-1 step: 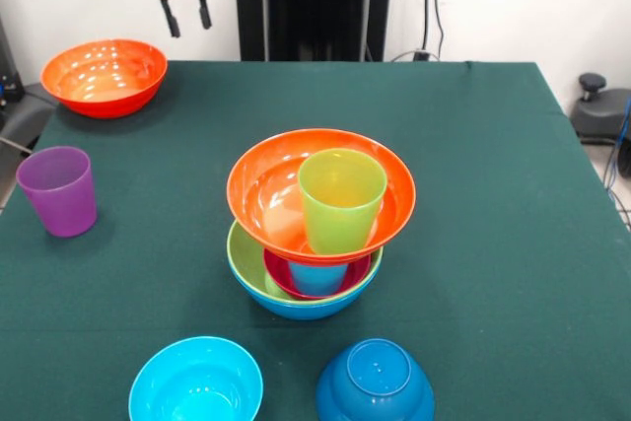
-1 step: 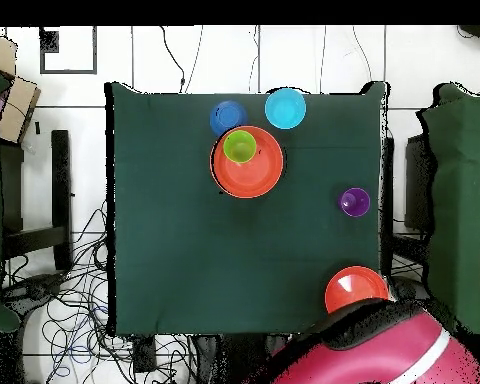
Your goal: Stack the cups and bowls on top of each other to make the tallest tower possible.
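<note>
Between placements: tower [image 1: 317, 234] mid-table, lime green cup [image 1: 340, 200] inside tilted orange bowl [image 1: 258, 194]. Gripper [image 1: 186, 18] raised near second orange bowl [image 1: 104, 76], fingers parted, empty. Next, probably: descend, pinch that rim.

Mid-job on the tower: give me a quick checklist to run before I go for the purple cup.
1. Tool free: ok, open, nothing held, raised near the second orange bowl.
2. Purple cup reachable: ok, upright, alone.
3. Tower level: not ok, top orange bowl tilts.
4. Landing spot: cannot tell; lime green cup stands mouth up in that bowl.
5. Cyan bowl and dark blue bowl clear of tower: ok.
</note>
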